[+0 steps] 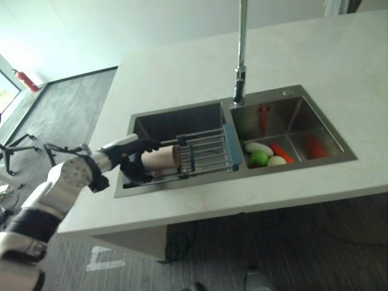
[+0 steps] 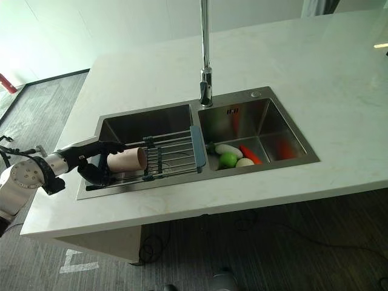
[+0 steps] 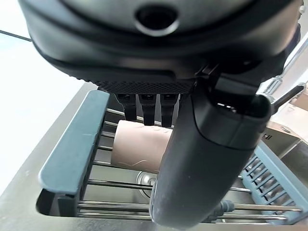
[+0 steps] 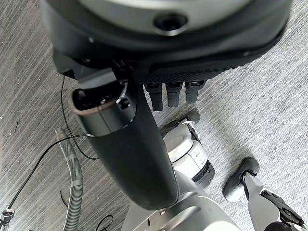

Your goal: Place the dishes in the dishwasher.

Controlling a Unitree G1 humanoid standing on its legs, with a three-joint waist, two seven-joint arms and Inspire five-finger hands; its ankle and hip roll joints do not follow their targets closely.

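Two basins make up the sink (image 1: 339, 159): the right one holds vegetables (image 1: 267, 154), the left one carries a wire rack (image 1: 206, 151) across its top. On the rack lies a tan cup (image 1: 159, 157) on its side. The left hand (image 1: 130, 159) reaches in from the counter's (image 1: 182, 73) edge, fingers and thumb open on either side of the cup.

Left wrist view: fingers (image 3: 147, 103) stand open by the cup (image 3: 139, 149), thumb over its front.

Right wrist view: the right hand (image 4: 144, 91) hangs over grey floor (image 4: 269, 96), its fingers relaxed and holding nothing.
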